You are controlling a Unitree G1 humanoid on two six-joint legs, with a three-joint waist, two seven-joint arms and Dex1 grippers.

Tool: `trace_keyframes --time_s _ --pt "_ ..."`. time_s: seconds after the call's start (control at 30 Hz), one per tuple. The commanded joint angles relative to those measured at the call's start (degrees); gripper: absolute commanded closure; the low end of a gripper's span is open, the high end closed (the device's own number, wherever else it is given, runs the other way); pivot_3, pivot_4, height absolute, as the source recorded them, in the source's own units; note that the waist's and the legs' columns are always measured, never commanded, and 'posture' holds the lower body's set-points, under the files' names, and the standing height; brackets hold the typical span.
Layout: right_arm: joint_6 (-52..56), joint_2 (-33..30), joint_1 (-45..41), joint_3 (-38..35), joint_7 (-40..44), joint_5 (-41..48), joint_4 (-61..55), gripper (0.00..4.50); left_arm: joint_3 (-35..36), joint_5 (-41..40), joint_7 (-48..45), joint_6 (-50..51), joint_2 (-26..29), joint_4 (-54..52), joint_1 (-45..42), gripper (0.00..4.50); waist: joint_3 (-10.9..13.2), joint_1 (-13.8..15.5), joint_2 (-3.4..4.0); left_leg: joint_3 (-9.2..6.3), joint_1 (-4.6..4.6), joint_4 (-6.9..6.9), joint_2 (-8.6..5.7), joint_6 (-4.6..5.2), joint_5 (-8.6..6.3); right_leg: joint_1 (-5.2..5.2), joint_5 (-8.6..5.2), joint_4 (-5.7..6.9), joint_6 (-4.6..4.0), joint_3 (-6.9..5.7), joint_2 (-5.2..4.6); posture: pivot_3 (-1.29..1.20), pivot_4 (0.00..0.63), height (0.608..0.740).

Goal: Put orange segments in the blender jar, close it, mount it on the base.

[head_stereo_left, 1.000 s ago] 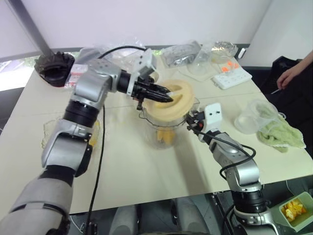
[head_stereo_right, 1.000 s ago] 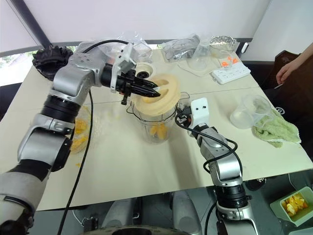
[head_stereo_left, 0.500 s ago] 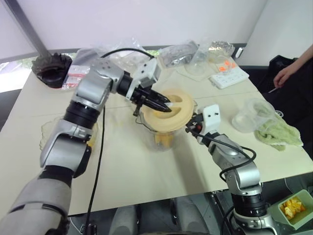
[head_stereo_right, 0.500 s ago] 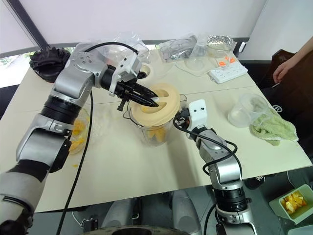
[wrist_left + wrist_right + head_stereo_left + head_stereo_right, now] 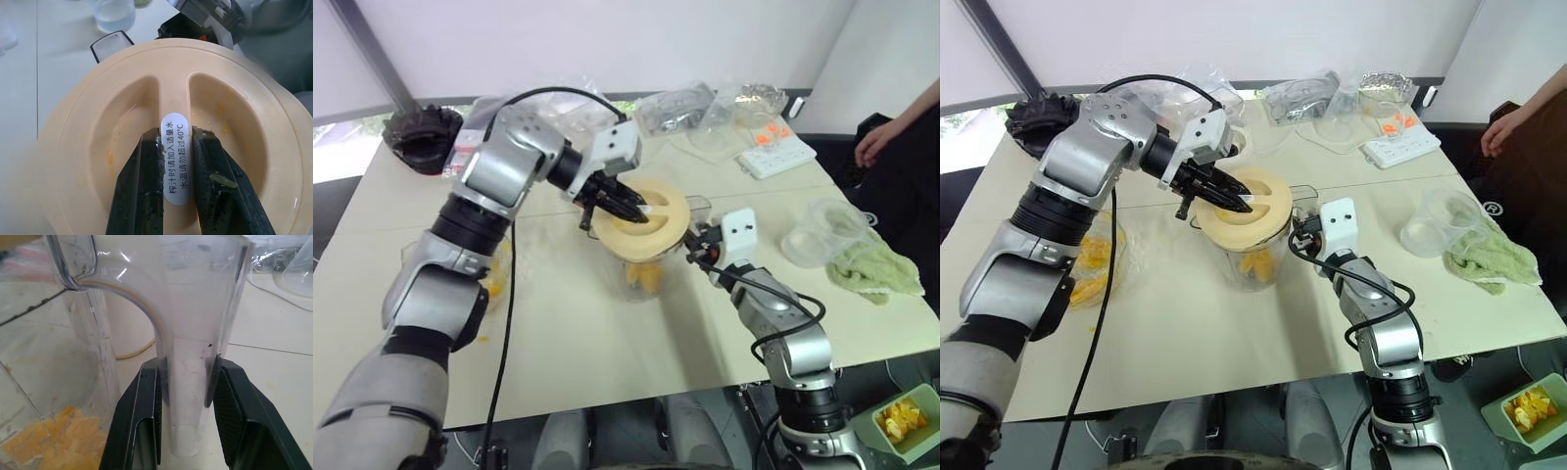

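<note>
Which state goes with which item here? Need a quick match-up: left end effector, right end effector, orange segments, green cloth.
Items:
1. left end effector
2. right end effector
3. orange segments
4. green cloth

States:
A. lying at the bottom of the blender jar
B. clamped on the jar's clear side handle
C. pinching the centre ridge of the cream lid
D. lying on the table beside a clear cup

Pairs: 1-C, 2-B, 3-A, 4-D
</note>
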Motion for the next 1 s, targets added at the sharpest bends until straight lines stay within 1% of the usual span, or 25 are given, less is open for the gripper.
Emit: trace_keyframes --time_s 0.03,0.2,0.3,0.37,0.47,0.6,0.73,1.0 --pt "-3.0 1.0 -1.4 -0.3 0.7 1.1 -2.5 3.64 -2.2 3.9 3.3 1.7 1.3 -1.0 2.2 4.26 0.0 0.0 0.0 0.0 0.0 0.0 0.0 0.0 0.0 0.0 0.0 0.0 0.0 0.0 0.0 0.0 0.15 0.74" --pt "-3.3 1.1 -1.5 -0.4 0.8 0.9 -2.2 3.64 -3.5 4.9 5.4 5.1 1.6 -3.2 5.1 4.26 0.0 -0.1 0.0 -0.01 0.1 0.0 0.0 0.0 0.0 0.11 0.0 0.01 -0.01 0.01 0.0 0.0 0.15 0.74" --pt "-3.5 1.1 -1.7 -0.6 0.9 0.8 -1.9 3.64 -4.1 6.4 10.5 10.7 0.7 -3.5 6.8 4.26 -0.1 -0.1 0.0 -0.01 0.36 0.0 0.0 0.0 0.0 0.37 -0.02 -0.01 -0.02 0.0 0.0 0.0 0.15 0.74" --pt "-3.7 1.2 -1.6 -0.7 0.7 0.6 -1.9 3.64 -4.9 7.3 13.3 15.2 0.9 -5.0 8.5 4.26 -0.1 -0.1 0.01 -0.02 0.86 -0.05 0.0 0.0 0.0 0.85 -0.15 -0.09 -0.06 0.0 -0.01 0.0 0.15 0.74" --pt "-4.6 1.2 -1.4 -0.6 0.3 -0.1 -1.7 3.64 -5.8 7.8 17.0 21.1 1.5 -7.2 10.2 4.26 -0.5 -0.1 0.02 -0.05 1.01 -0.06 0.0 0.0 0.0 1.02 -0.22 -0.11 -0.02 0.0 -0.03 0.0 0.15 0.74" --pt "-5.8 1.2 -1.4 -0.3 0.1 -0.9 -1.3 3.64 -4.5 6.9 22.1 28.4 0.0 -6.2 9.5 4.26 -0.8 0.0 0.06 -0.08 1.14 -0.06 0.0 0.0 -0.01 1.17 -0.24 -0.12 0.0 -0.01 -0.02 0.0 0.15 0.74" --pt "-6.7 1.2 -1.7 -0.3 0.1 -1.5 -0.7 3.64 -2.9 6.7 26.0 31.9 -1.5 -3.7 8.1 4.26 -0.8 0.2 0.08 -0.11 1.19 -0.06 -0.01 0.0 0.0 1.25 -0.26 -0.15 0.01 -0.01 -0.03 0.0 0.15 0.74" --pt "-7.3 1.1 -2.0 -0.3 0.6 -1.6 -0.2 3.64 -0.7 4.6 27.9 36.4 -2.1 -5.3 7.3 4.26 -0.8 0.3 0.09 -0.11 1.19 -0.07 -0.01 -0.01 -0.01 1.25 -0.26 -0.19 0.0 -0.01 -0.08 0.0 0.15 0.74"
